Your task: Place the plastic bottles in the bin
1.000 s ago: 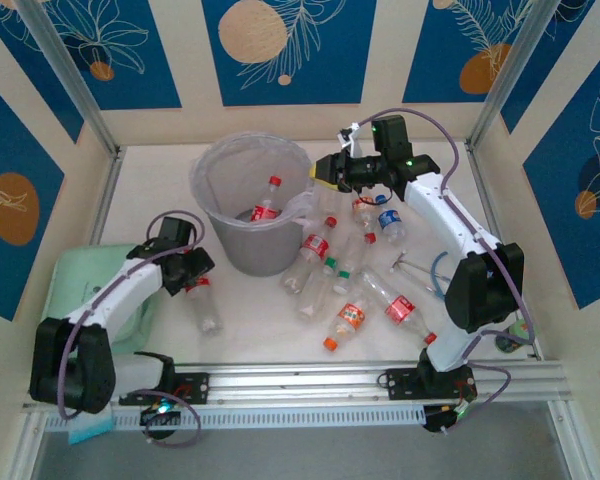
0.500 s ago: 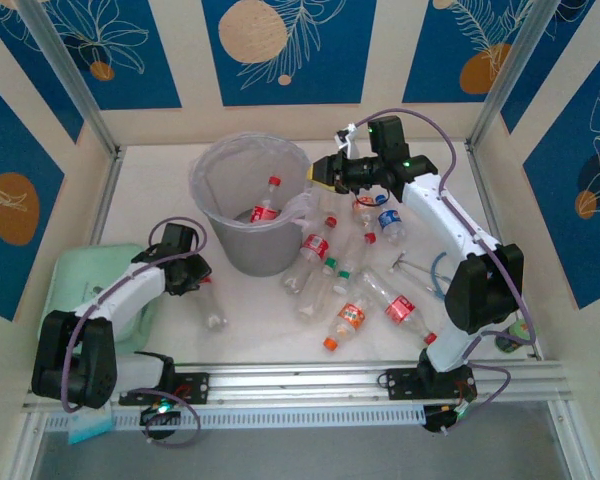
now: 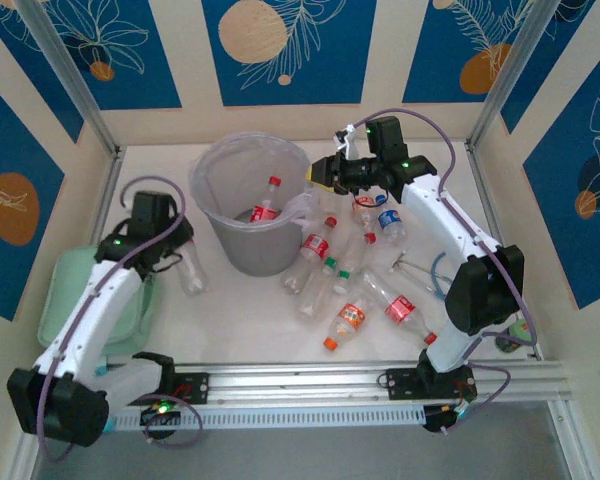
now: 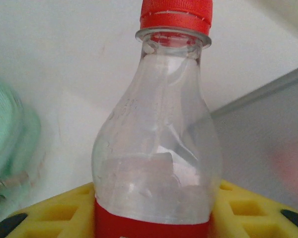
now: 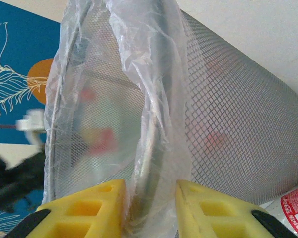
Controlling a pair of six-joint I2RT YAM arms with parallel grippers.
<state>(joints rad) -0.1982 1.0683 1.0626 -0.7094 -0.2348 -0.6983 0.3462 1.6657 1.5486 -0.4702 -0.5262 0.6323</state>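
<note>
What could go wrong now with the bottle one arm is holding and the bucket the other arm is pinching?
1. The left gripper pinches the bottle low on its smooth, rounded body, so it might slip or tip on the way over.
2. The right gripper grips the bin at its rim through the thin bag; a tug could tear the bag or tilt the bin.

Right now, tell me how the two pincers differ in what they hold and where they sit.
The left pincer is closed on a red-capped bottle, at its red label; the right pincer is closed on the bin, pinching its rim and clear bag liner. The left pincer sits left of the bin, by the green tray; the right pincer sits at the bin's right rim, near the loose bottles. Both have yellow pads.
</note>
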